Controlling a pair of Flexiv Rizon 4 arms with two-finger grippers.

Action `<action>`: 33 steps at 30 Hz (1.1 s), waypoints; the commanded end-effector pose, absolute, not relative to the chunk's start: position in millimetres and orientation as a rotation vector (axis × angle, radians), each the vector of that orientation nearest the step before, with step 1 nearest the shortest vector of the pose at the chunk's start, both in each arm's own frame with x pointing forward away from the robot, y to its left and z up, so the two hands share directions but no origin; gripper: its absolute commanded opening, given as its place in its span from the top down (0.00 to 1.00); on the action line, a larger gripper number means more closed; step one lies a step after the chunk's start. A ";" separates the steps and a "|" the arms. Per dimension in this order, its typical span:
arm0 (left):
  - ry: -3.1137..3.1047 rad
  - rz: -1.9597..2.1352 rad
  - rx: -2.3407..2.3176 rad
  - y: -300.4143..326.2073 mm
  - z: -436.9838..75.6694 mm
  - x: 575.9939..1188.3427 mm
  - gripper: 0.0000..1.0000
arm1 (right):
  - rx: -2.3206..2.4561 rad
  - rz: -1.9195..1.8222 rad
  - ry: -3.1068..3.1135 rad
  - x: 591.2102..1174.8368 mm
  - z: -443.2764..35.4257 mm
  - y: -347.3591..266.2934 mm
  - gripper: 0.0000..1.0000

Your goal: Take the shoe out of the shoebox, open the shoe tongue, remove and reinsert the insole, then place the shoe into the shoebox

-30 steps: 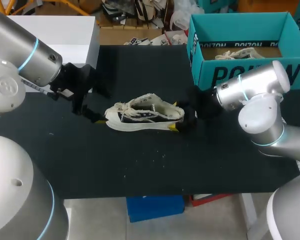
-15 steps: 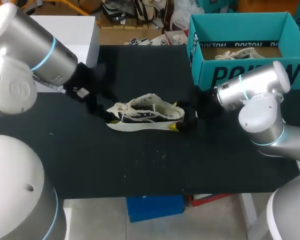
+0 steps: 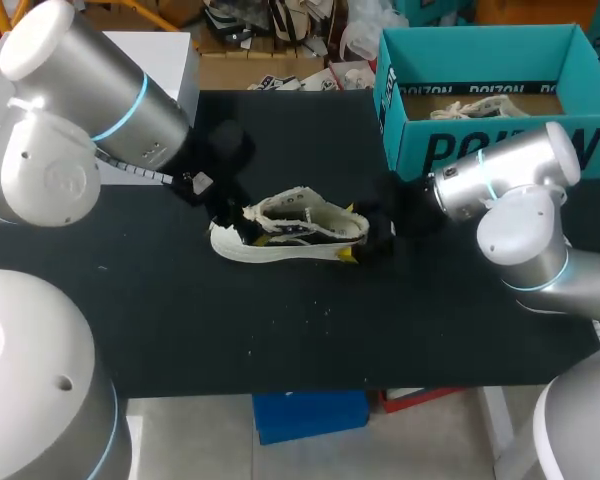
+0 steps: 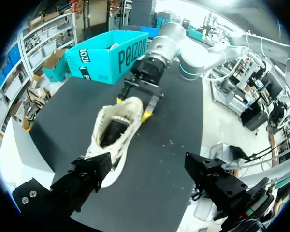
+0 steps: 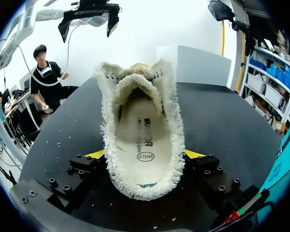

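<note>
Since a second ago the left gripper (image 4: 150,171) has travelled in from beside the toe to the lace end of the shoe (image 3: 290,232), its fingers spread wide, one alongside the toe. That shoe lies on its sole on the table (image 3: 280,330), long axis running across, toe toward the left arm, heel pinched between the right gripper (image 3: 365,238) tips. The left is nearer the tongue, so that opening looks to be its job. A second shoe (image 3: 477,107) sits in the shoebox (image 3: 480,150), behind the right arm
</note>
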State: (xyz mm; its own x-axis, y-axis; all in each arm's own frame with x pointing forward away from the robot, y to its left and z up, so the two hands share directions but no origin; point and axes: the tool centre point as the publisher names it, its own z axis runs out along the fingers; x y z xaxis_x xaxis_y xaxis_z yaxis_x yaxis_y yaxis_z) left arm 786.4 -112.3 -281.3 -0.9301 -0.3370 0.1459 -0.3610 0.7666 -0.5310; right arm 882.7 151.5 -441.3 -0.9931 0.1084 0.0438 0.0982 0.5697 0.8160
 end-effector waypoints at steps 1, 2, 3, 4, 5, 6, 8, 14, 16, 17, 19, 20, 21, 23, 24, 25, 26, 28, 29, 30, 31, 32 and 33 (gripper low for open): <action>-2.891 0.835 0.727 -114.8 -282.9 791.2 0.00 | 0.184 1.440 2.773 883.3 -444.9 152.5 1.00; -2.853 0.743 0.863 -118.8 -285.3 797.1 0.00 | 0.184 1.440 2.773 883.3 -444.9 152.5 1.00; -2.813 0.628 1.032 -123.8 -288.7 802.0 0.00 | 0.184 1.440 2.773 883.3 -444.9 152.5 1.00; -2.775 0.496 1.191 -127.5 -293.3 806.6 0.00 | 0.184 1.440 2.773 883.3 -444.9 152.5 1.00; -2.715 0.362 1.330 -131.1 -298.2 810.2 0.00 | 0.184 1.440 2.773 883.3 -444.9 152.5 1.00; -2.639 0.184 1.516 -132.9 -304.5 815.2 0.00 | 0.184 1.440 2.773 883.3 -444.9 152.5 1.00; -2.440 0.010 1.761 -131.5 -314.5 820.5 0.00 | 0.184 1.440 2.773 883.3 -444.9 152.5 1.00; -2.126 -0.126 2.036 -125.3 -317.5 824.1 0.00 | 0.184 1.440 2.773 883.3 -444.9 152.5 1.00; -2.126 -0.126 2.036 -125.3 -317.5 824.1 0.00 | 0.184 1.440 2.773 883.3 -444.9 152.5 1.00; -2.126 -0.126 2.036 -125.3 -317.5 824.1 0.00 | 0.184 1.440 2.773 883.3 -444.9 152.5 1.00; -2.126 -0.126 2.036 -125.3 -317.5 824.1 0.00 | 0.184 1.440 2.773 883.3 -444.9 152.5 1.00; -2.126 -0.126 2.036 -125.3 -317.5 824.1 0.00 | 0.184 1.440 2.773 883.3 -444.9 152.5 1.00; -2.126 -0.126 2.036 -125.3 -317.5 824.1 0.00 | 0.184 1.440 2.773 883.3 -444.9 152.5 1.00; -2.126 -0.126 2.036 -125.3 -317.5 824.1 0.00 | 0.184 1.440 2.773 883.3 -444.9 152.5 1.00; -2.126 -0.126 2.036 -125.3 -317.5 824.1 0.00 | 0.184 1.440 2.773 883.3 -444.9 152.5 1.00; -2.126 -0.126 2.036 -125.3 -317.5 824.1 0.00 | 0.184 1.440 2.773 883.3 -444.9 152.5 1.00; -2.126 -0.126 2.036 -125.3 -317.5 824.1 0.00 | 0.184 1.440 2.773 883.3 -444.9 152.5 1.00; -2.072 -0.330 2.244 -131.8 -320.8 829.5 0.00 | 0.184 1.440 2.773 883.3 -444.9 152.5 1.00; -2.015 -0.389 2.284 -133.4 -320.0 832.2 0.00 | 0.184 1.440 2.773 883.3 -444.9 152.5 1.00; -1.993 -0.408 2.329 -136.0 -318.1 834.0 0.00 | 0.184 1.440 2.773 883.3 -444.9 152.5 1.00; -1.992 -0.411 2.343 -137.7 -315.1 834.3 0.00 | 0.184 1.440 2.773 883.3 -444.9 152.5 1.00; -1.947 -0.462 2.373 -139.5 -312.8 836.3 0.00 | 0.184 1.440 2.773 883.3 -444.9 152.5 1.00; -1.937 -0.489 2.404 -141.2 -312.0 838.5 0.00 | 0.184 1.440 2.773 883.3 -444.9 152.5 1.00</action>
State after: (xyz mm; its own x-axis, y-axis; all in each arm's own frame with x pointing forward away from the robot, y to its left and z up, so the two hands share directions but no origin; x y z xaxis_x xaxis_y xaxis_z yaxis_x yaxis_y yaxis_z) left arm 830.2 -129.0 -315.2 -0.2638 -0.9426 0.2048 -0.9643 0.2629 -0.0323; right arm 882.7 151.3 -441.3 -0.9931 0.1084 0.0438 0.0980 0.5685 0.8168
